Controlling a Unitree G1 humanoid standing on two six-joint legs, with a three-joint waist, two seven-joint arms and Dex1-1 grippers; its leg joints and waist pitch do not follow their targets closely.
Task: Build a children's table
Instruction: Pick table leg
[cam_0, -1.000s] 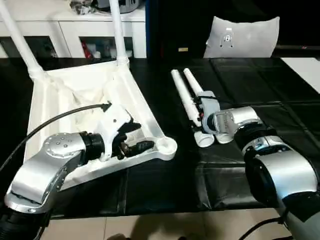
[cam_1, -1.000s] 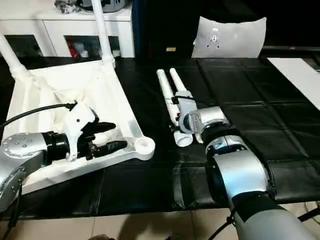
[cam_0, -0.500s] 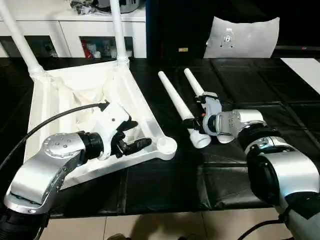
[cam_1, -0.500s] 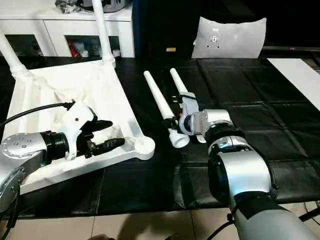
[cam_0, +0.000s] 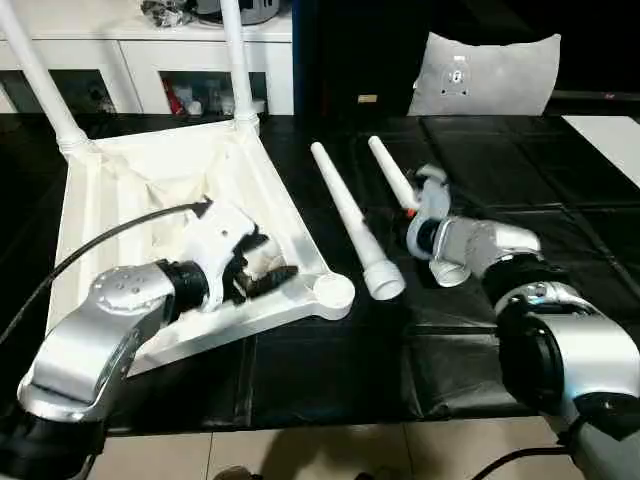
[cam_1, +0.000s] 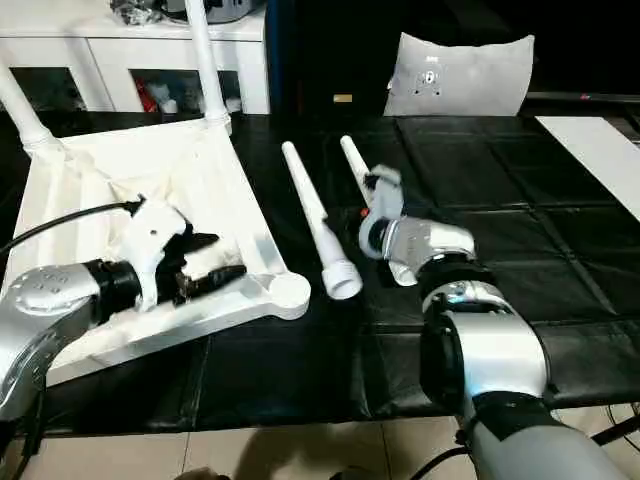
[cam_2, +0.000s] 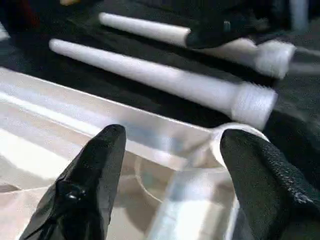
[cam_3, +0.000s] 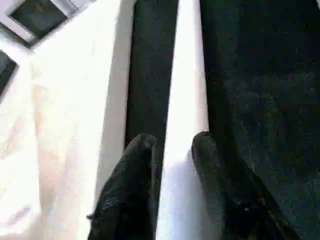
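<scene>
At the bench's left edge the upturned white ribbed plastic tabletop (cam_0: 180, 200) lies under the released left tool (cam_2: 172, 165), near its empty corner socket (cam_0: 333, 291). Rightward, mid-bench, the right tool (cam_3: 172, 150) hovers open over one tapered white leg (cam_0: 395, 185). Leg-fetching step; next, likely lifting it to that socket.

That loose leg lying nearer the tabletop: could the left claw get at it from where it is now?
Probably yes. The left claw hangs open over the tabletop's near edge, by the empty corner socket. The loose leg lies just beyond on the mat, with nothing between them.
</scene>
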